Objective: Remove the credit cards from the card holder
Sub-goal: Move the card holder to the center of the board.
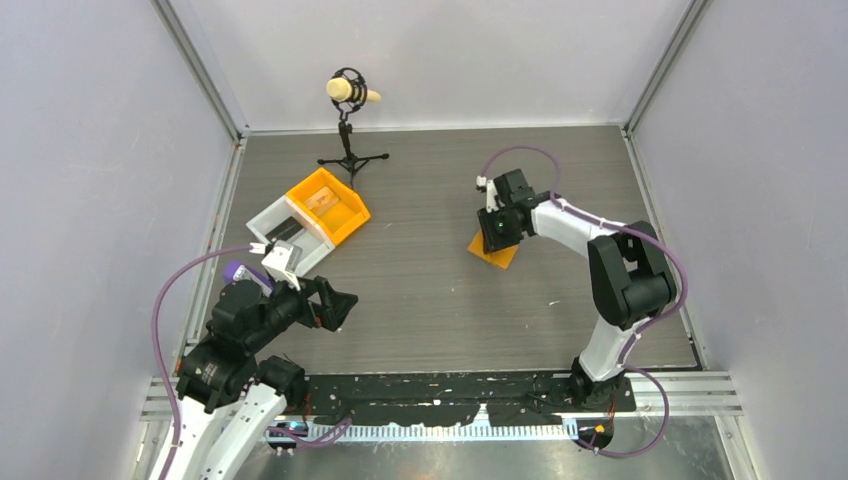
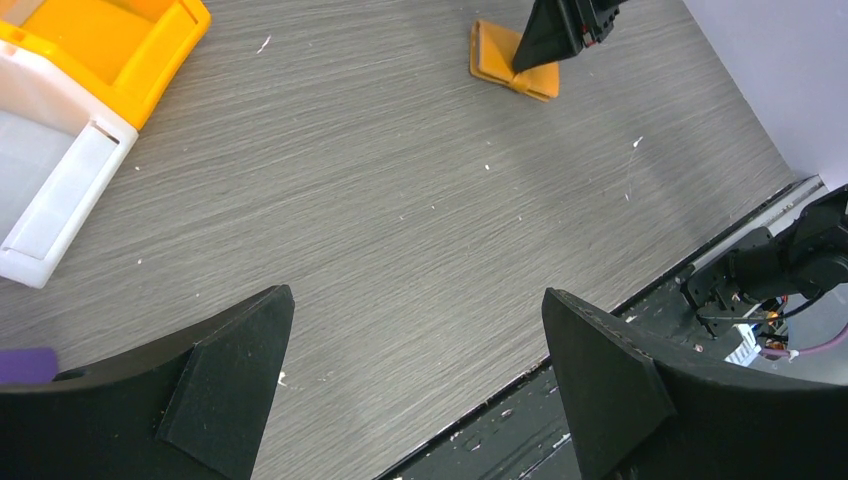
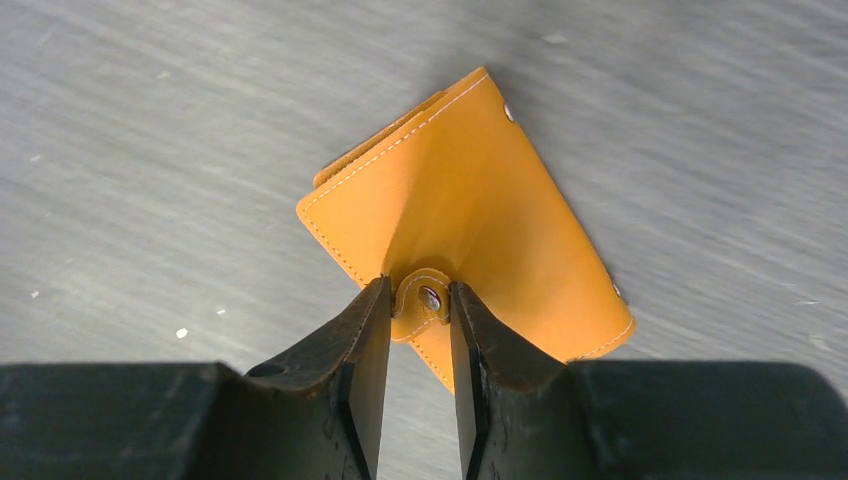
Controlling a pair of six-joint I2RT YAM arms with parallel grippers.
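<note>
Holder (image 3: 470,210) lies closed on the counter (image 1: 420,290), right of middle; any cards are hidden inside. Looks light and soft, leather-like, so it will likely flex and slide rather than resist. Best hold is the snap tab (image 3: 428,300), probably with the body pinned. Right pincer (image 3: 418,290) is nearly closed, pinching that tab, arm extended forward, wrist pitched down. Left pincer (image 2: 415,320) is wide open, empty, high over the near-left counter, well apart.

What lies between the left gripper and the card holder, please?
Between the left gripper and the card holder lies only bare, speckled table, shown in the left wrist view.
</note>
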